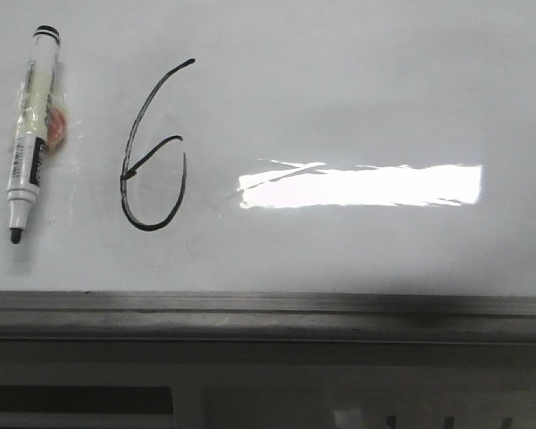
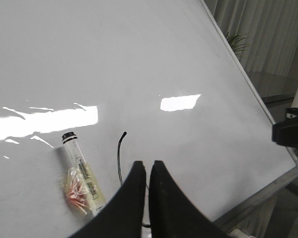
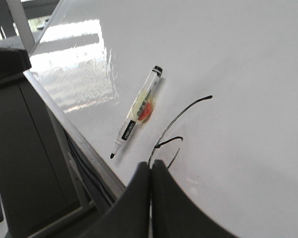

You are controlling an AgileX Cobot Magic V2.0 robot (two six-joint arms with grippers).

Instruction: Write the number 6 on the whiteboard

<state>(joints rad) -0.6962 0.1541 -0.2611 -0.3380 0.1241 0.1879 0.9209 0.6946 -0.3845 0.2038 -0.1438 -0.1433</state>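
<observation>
The whiteboard [image 1: 357, 89] fills the front view, glossy white with a grey edge rail [image 1: 268, 308]. A thin black number 6 [image 1: 152, 147] is drawn on its left part, with the loop slightly unclosed. A white marker [image 1: 31, 134] lies flat on the board left of the digit, bare black tip toward the rail, with clear wrap and an orange bit round its middle. Neither gripper shows in the front view. My left gripper [image 2: 147, 166] is shut and empty above the digit's stroke [image 2: 120, 153], beside the marker [image 2: 82, 173]. My right gripper [image 3: 150, 163] is shut and empty near the 6 [image 3: 179, 124] and the marker [image 3: 139, 111].
A bright rectangular light reflection [image 1: 362, 186] lies right of the digit. A dark stand [image 3: 20, 148] sits beyond the board's rail in the right wrist view. Curtains, a plant [image 2: 236, 42] and a black device [image 2: 290, 131] lie past the board's edge.
</observation>
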